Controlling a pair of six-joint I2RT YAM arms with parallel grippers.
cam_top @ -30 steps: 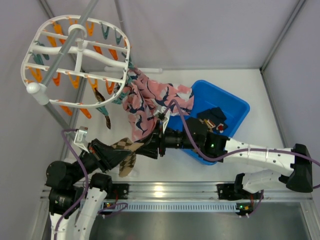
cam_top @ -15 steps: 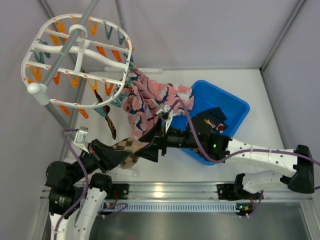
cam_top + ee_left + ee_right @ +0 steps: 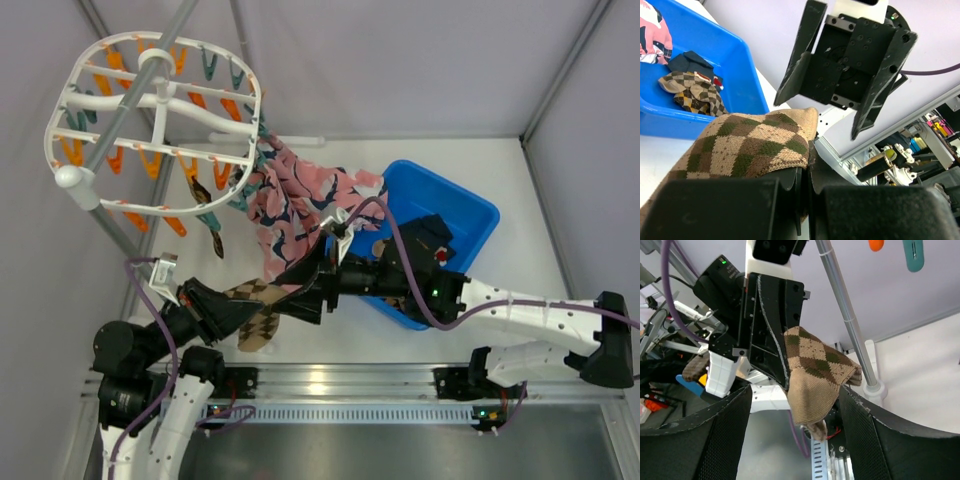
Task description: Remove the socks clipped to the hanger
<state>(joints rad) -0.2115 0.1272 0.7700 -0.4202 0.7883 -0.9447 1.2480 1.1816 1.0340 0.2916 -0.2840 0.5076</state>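
My left gripper (image 3: 243, 303) is shut on a brown checkered sock (image 3: 258, 312), which hangs from its jaws low at the front left. In the left wrist view the sock (image 3: 752, 145) lies pinched between the jaws (image 3: 807, 167). My right gripper (image 3: 303, 292) is open, and its fingers straddle that sock (image 3: 815, 372) without closing on it (image 3: 796, 440). The white hanger (image 3: 155, 120) hangs at the upper left. A large pink cloth with navy marks (image 3: 300, 205) is clipped to its right rim.
A blue bin (image 3: 470, 215) at the right holds a checkered sock (image 3: 690, 95) and a navy sock (image 3: 690, 61). The grey pole (image 3: 840, 310) carries the hanger and stands on a white base (image 3: 875, 390). Orange and teal clips (image 3: 205, 100) line the hanger's crossbars.
The hanger has swung slightly. My right wrist has shifted a little while its open fingers stay around the checkered sock. My left gripper keeps its hold.
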